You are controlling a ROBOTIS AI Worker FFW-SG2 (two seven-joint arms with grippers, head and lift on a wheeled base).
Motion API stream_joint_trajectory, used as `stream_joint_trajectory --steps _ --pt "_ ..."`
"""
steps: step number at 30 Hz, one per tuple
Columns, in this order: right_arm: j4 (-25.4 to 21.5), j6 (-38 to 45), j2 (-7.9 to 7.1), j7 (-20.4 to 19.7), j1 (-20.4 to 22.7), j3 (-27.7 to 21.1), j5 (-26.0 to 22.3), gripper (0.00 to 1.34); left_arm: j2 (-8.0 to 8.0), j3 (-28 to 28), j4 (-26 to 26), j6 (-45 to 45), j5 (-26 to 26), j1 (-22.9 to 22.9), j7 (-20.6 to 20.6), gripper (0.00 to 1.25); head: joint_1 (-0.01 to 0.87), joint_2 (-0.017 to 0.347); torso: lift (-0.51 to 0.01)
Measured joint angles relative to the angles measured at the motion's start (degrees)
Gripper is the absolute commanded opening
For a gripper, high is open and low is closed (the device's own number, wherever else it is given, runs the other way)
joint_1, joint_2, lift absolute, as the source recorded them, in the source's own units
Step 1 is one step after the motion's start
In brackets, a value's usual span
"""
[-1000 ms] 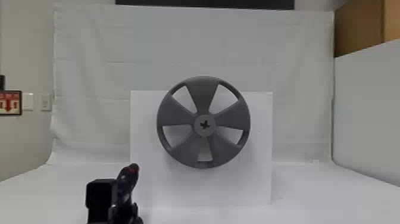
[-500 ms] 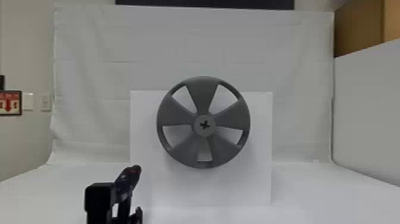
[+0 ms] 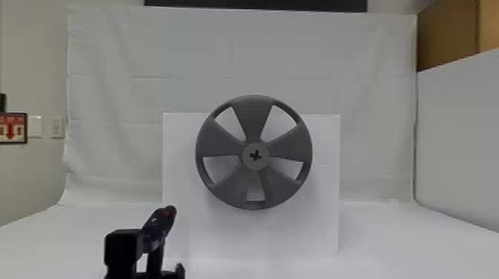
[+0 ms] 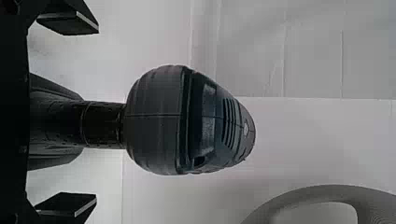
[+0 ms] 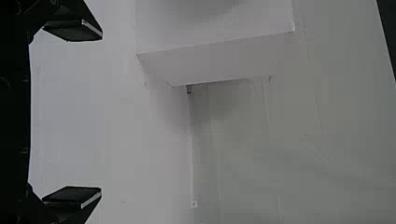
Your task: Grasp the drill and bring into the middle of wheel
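Where the drill (image 4: 154, 140) is: at the left end effector (image 3: 150, 256), low on the left side of the head view, well apart from the wheel (image 3: 256, 111).
Drill, form: rounded, bulbous dark blue-grey housing seen from its rear; row of narrow vent slots; fine seam down the middle; slim dark grip studded with small dots, flaring into a wider base. Red mark near its front end in the head view.
Left end effector, state: open. Its two flat black fingers (image 4: 70, 23) stand wide apart, grip of the drill between them, a gap showing on each side.
Right end effector (image 5: 101, 113), state: open, nothing between its flat black fingers.
Wheel, form: matte dark grey, circular rim, five broad spokes widening outward, wedge-shaped openings between. Fine close lines on its surface in the left wrist view. Lighter round hub (image 3: 248, 163) with a dark cross-shaped recess.
Wheel, position: upright in front of a smooth white panel (image 3: 319, 222), square-edged.
Worktop (image 3: 408, 245): plain white, smooth.
Backdrop (image 3: 260, 48): pale sheet, soft creases and fold lines.
Surroundings: brown box-like form (image 3: 445, 37) at upper right; red-and-white sign (image 3: 13, 128) with dark frame at left, beside pale rectangular wall plates (image 3: 57, 127).
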Motion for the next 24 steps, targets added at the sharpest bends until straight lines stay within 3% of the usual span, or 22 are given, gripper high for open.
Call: stream_joint_trajectory --steps 8,24 --pt "0.0 0.0 0.0 0.0 0.1 -0.1 0.0 1.21 0.01 1.8 0.0 0.0 0.3 0.0 -6.0 1.25 0.0 0.0 -0.406" --pt "0.0 0.0 0.01 0.0 0.5 -0.5 0.0 1.21 0.12 10.7 -0.1 0.1 -4.8 -1.0 -30.2 1.25 0.0 0.0 -0.406"
